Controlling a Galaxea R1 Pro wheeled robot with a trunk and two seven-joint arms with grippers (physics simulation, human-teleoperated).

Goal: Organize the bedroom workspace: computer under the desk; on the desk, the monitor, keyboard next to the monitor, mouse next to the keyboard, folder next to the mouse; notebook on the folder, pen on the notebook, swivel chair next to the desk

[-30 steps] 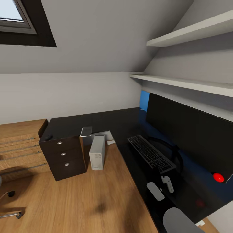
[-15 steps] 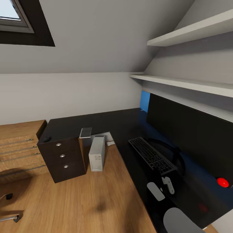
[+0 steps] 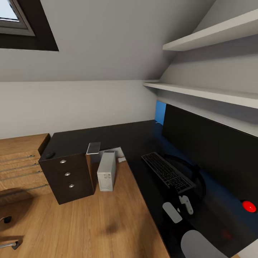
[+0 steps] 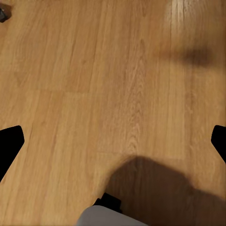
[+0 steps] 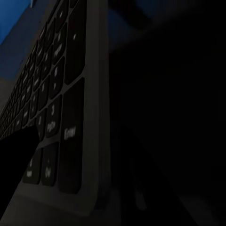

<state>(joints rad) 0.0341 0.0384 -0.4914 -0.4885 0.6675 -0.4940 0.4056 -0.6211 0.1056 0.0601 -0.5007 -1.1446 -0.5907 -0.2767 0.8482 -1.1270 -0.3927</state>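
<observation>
**Right pincer at the keyboard's near end**

Head view: the keyboard (image 3: 167,172) lies on the black bench (image 3: 118,134) before the monitor (image 3: 211,150). The right pincer (image 3: 179,205) sits at the keyboard's near end; its grip I cannot tell. The computer (image 3: 106,171) stands on the floor beside the drawers (image 3: 68,175). The notebook (image 3: 94,147) lies at the bench edge above them, the mouse (image 3: 49,155) at the far corner.

Left wrist view: the left pincer (image 4: 113,141) is spread wide over the wooden floor (image 4: 94,84).

Right wrist view: keyboard keys close up.
</observation>
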